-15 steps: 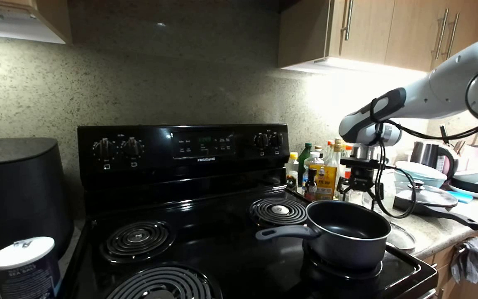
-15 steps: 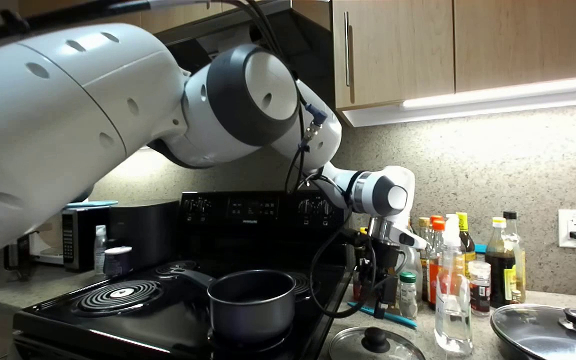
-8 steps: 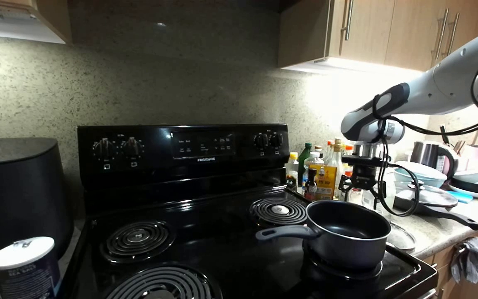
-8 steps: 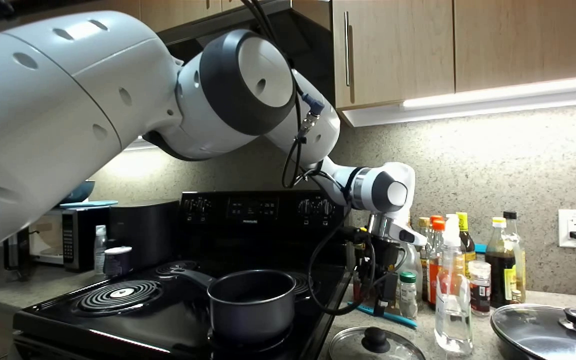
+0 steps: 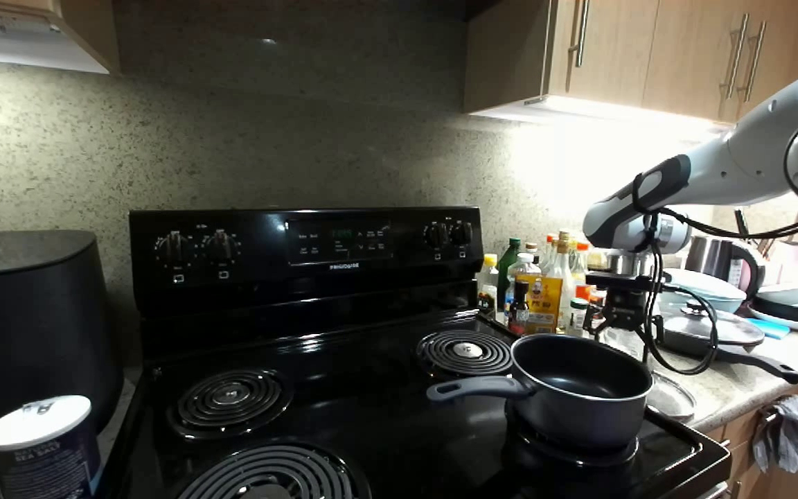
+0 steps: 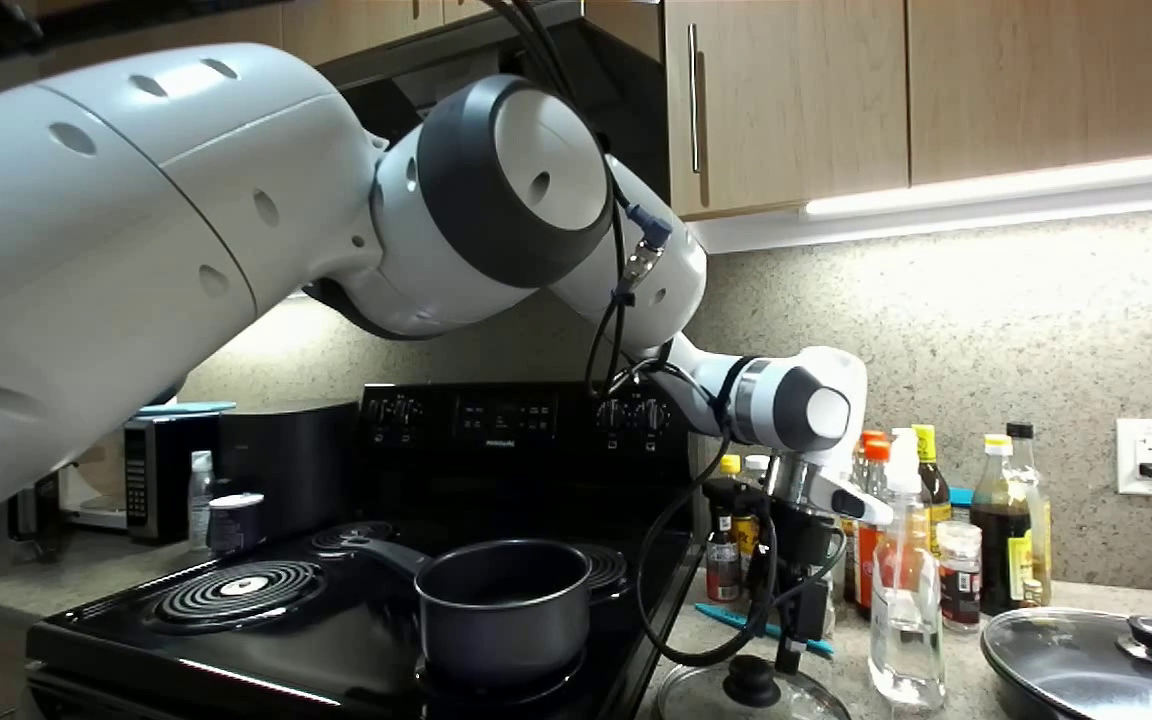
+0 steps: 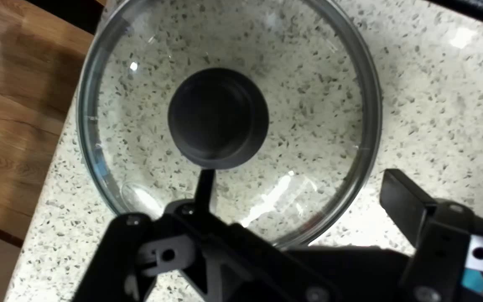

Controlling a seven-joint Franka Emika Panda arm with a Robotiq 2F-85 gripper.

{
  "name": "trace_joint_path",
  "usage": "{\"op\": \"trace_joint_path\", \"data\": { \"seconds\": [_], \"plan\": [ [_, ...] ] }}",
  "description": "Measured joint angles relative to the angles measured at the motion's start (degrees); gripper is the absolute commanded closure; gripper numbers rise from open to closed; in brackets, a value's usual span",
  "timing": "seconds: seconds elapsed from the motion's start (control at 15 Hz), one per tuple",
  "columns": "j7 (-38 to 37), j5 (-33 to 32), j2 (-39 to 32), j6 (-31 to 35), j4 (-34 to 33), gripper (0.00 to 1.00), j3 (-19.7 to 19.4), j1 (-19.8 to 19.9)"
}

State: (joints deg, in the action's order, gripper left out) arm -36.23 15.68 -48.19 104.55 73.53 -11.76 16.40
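The round glass lid [image 7: 296, 109] lies flat on the speckled tabletop [image 7: 442, 105], with the stove [image 5: 385, 409] just beside it; the gripper [image 7: 298, 174] hangs low over the lid, holding nothing, its two fingers [image 7: 405, 201] spread wide; in the wrist view one fingertip ends right at the edge of the lid's black knob [image 7: 218, 117], though whether it touches cannot be told.

The lid looks stiff and fairly light, and likely to crack if dropped; its smooth dome would probably slip from the fingers, and the rim sits too low to offer much grip; the knob, probably hard plastic, seems the best place to take hold, squeezed from opposite sides.

The wrist view gives the knob from above, and wooden floor [image 7: 11, 105] close past the lid's rim; in an exterior view the saucepan [image 5: 575, 419], on the stove near the lid, hides the knob and most of the glass, yet an electric kettle [image 5: 707, 255] well apart from the lid shows there; in an exterior view the lid is cut off along the bottom, but a transparent spray bottle [image 6: 904, 610], near the lid on the side away from the stove, stands in plain sight.
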Motion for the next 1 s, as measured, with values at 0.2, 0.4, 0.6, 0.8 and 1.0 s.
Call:
{"op": "trace_joint_path", "data": {
  "seconds": [0.2, 0.4, 0.6, 0.8, 1.0],
  "plan": [
    [-0.28, 0.30, -0.10, 0.00, 0.14, 0.00, -0.18, 1.20],
    [-1.65, 0.39, -0.10, 0.00, 0.14, 0.00, -0.39, 1.43],
    [-1.97, 0.32, -0.12, 0.06, 0.10, 0.00, -0.39, 1.35],
    [-1.40, -0.02, 0.63, 1.60, 1.35, 0.00, -0.66, 1.35],
    [0.85, -0.02, 4.28, 5.87, 6.63, 0.00, -1.32, 1.36]
  ]
}}
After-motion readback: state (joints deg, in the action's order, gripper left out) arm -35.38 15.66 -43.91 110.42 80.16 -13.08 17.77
